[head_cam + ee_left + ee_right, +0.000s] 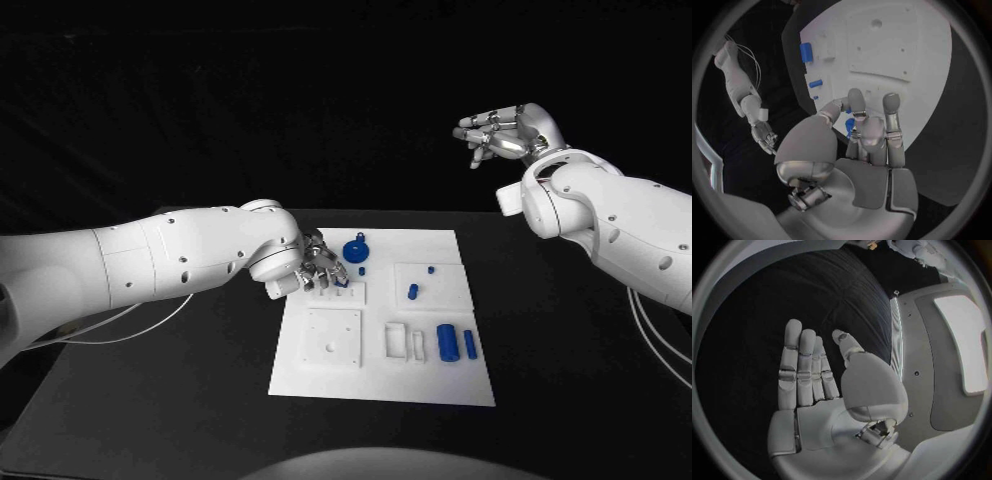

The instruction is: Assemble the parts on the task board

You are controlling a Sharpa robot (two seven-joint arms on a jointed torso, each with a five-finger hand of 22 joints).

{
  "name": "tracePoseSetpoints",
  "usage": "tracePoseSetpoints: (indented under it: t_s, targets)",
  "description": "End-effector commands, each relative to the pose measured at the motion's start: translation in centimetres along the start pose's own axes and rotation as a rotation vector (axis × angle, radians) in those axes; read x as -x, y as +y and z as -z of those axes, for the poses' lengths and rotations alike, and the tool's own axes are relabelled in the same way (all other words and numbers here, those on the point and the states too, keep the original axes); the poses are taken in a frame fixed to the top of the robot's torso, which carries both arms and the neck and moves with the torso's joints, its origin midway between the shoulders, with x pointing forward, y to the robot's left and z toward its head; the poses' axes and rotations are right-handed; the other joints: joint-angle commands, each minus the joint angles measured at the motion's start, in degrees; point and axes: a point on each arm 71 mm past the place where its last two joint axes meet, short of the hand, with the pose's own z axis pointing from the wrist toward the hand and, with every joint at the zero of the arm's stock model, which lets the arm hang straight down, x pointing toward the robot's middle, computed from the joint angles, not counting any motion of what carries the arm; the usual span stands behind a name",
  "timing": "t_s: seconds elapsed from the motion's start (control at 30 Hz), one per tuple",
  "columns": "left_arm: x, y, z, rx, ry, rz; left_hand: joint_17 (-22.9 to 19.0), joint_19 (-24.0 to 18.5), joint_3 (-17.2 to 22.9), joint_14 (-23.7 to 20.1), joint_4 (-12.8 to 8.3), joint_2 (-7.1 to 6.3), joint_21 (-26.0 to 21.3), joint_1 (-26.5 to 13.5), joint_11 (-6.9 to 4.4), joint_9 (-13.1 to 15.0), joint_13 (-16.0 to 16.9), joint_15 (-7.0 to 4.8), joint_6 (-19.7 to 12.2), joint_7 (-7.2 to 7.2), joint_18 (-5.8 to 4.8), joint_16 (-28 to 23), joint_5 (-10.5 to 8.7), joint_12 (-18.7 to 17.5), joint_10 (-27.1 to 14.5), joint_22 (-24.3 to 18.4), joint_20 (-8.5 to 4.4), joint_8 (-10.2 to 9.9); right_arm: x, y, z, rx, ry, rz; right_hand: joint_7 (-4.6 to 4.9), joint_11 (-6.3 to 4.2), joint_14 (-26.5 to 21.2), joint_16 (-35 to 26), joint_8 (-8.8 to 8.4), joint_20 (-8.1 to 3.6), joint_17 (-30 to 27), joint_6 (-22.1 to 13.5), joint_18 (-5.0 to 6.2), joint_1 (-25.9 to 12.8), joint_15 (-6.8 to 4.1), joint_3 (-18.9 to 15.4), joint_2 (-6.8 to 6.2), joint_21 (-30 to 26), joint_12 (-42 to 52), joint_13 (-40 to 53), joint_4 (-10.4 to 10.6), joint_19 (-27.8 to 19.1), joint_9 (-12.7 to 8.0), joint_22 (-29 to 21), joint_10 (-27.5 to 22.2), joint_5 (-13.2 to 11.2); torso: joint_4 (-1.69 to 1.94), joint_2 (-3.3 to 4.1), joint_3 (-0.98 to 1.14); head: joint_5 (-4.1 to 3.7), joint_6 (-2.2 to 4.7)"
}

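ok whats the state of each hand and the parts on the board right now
left hand: down on the task board, fingers on a small blue part
right hand: raised off the table, holding nothing
blue cylinders: lying on the board, untouched
blue round part: on the board, free

Left robot hand (315,268) lowered (fingers down); right robot hand (508,134) raised, empty.

— How are the arms built?
— Smooth white shells are seen, dotted with small dark screws; thin white cables (108,328) are hung beneath.
— And the hands?
— Silver metal, with grey finger pads.
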Motion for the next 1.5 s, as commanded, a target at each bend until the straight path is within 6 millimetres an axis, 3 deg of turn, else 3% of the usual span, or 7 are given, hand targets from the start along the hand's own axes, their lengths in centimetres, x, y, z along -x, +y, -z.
tracePoseSetpoints:
  t_s: [0.03,0.67,1.5]
  targets:
    - [-0.1,0.0,-0.1,0.011,0.01,-0.046,0.24,0.42,0.2,0.37,-0.01,0.54,-0.36,-0.05,-0.46,19.24,-0.15,0.14,10.63,-6.0,0.15,0.4,0.26,0.51,2.67,0.16,0.07,0.09,-0.2,0.1,0.0,0.008,0.016,-0.001,0.25,0.14,-0.47,-0.16,0.34,0.2,-0.07,0.02,-0.23,-0.36,0.05,0.17,-0.08,-0.25,-0.33,-0.2,-0.16,-0.23,0.06,0.06,-0.44,0.32,-0.01,-0.01,0.03,0.1,-0.17]
    - [-0.5,0.7,-0.8,0.038,0.006,-0.083,1.05,0.65,0.3,0.46,0.32,1.7,-0.9,-0.47,-0.48,20.52,-0.93,0.22,10.93,-6.14,0.25,0.97,-0.92,1.4,2.7,0.82,0.27,0.1,-0.2,0.1,-0.1,0.003,0.02,0.003,0.3,0.27,-1.04,-0.23,0.36,0.33,-0.26,0.09,-0.26,-0.64,0.21,0.7,-0.31,-0.67,-0.72,-1.19,-0.35,-0.64,0.06,0.12,-0.85,1.27,-0.07,0.04,0.03,0.05,-0.6]
    - [-0.9,0.8,-1.2,0.046,0.031,-0.095,0.98,0.76,0.06,0.44,0.48,1.8,-1.27,-0.64,-0.45,21.63,-1.6,0.27,10.98,-6.2,0.23,1.04,-1.39,1.82,2.7,1.05,0.35,0.14,-0.6,0.2,-0.1,0.007,0.03,0.008,0.31,0.29,-1.22,-0.16,0.34,0.38,-0.4,0.09,-0.22,-0.75,0.24,1.2,-0.36,-0.85,-0.67,-1.65,-0.49,-0.66,0.04,0.12,-0.98,1.62,-0.08,0.04,0.05,-0.06,-0.83]
